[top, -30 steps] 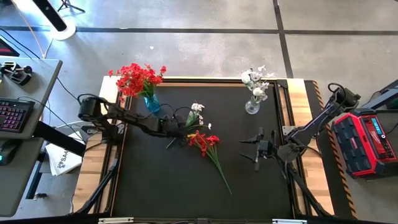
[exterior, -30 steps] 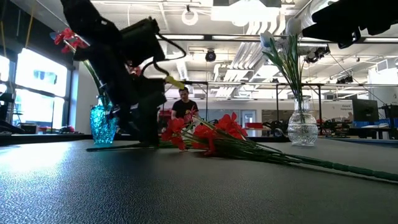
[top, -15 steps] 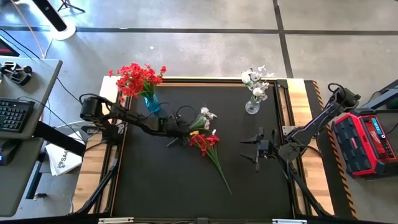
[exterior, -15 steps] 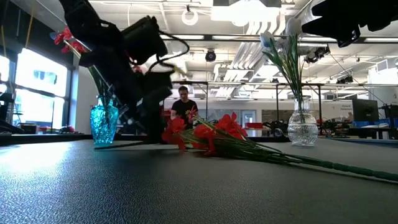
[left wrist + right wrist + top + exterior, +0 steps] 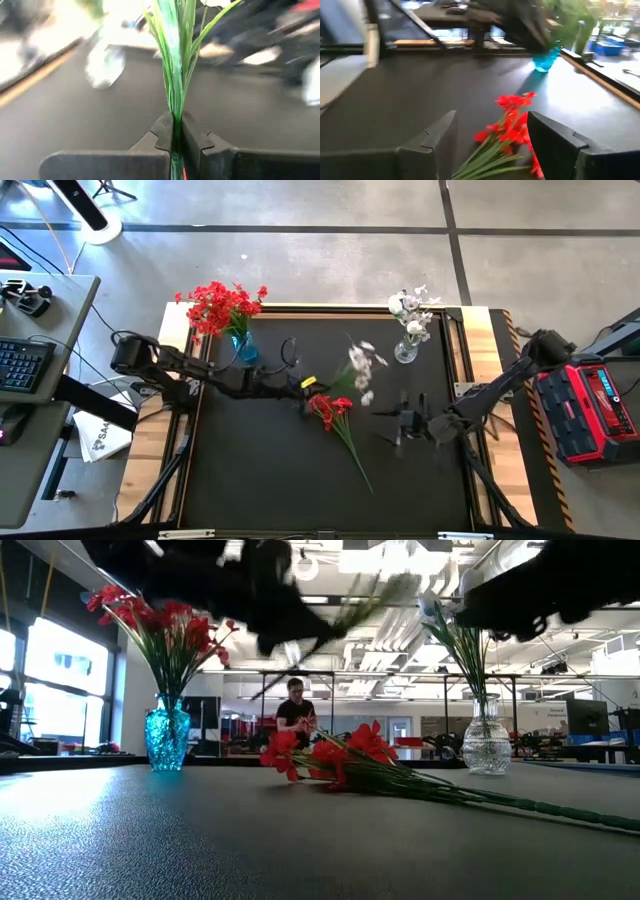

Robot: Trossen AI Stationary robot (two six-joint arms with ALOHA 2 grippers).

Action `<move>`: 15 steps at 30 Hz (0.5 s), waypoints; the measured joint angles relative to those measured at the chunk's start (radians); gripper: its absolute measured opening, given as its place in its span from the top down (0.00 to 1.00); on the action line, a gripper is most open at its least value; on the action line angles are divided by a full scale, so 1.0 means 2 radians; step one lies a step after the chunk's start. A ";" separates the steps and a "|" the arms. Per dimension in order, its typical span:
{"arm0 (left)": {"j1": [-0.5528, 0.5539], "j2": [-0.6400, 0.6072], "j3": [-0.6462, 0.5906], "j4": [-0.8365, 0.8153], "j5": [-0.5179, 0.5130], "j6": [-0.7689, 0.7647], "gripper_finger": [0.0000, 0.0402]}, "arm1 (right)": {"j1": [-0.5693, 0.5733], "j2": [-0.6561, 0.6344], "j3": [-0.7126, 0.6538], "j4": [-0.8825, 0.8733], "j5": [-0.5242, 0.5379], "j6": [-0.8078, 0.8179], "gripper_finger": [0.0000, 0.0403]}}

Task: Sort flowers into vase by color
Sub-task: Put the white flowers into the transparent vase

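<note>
White flowers (image 5: 360,365) hang above the black table (image 5: 250,470), their green stems pinched tight in my left gripper (image 5: 175,137). Red flowers (image 5: 330,410) lie on the mat below. My right gripper (image 5: 492,137) hovers near them, fingers spread, seemingly empty. Clear vase (image 5: 405,350) stands beyond.

Bright red blossoms on green stems are seen on the sprig (image 5: 336,420) lying on the black table (image 5: 260,470), white blossoms on the lifted sprig (image 5: 360,367), a blue vase (image 5: 244,346) with red flowers (image 5: 218,305), and a clear vase (image 5: 405,350) with pale flowers (image 5: 412,310).
</note>
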State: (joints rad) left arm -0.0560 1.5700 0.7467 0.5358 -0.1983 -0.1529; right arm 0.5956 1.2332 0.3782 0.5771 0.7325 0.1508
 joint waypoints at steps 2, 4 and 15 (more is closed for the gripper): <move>-0.014 0.003 0.000 0.056 0.023 0.035 0.99 | -0.023 0.027 0.000 0.047 -0.003 -0.006 0.46; -0.028 0.009 0.000 0.099 0.034 0.062 0.99 | -0.043 0.045 0.000 0.096 -0.020 -0.022 0.44; -0.075 0.048 0.000 0.227 0.035 0.111 0.99 | -0.103 0.053 0.027 0.250 -0.172 -0.116 0.34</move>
State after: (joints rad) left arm -0.2062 1.6665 0.7471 0.9907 -0.1290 0.0689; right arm 0.3889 1.3399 0.4323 1.0766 0.3895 -0.0813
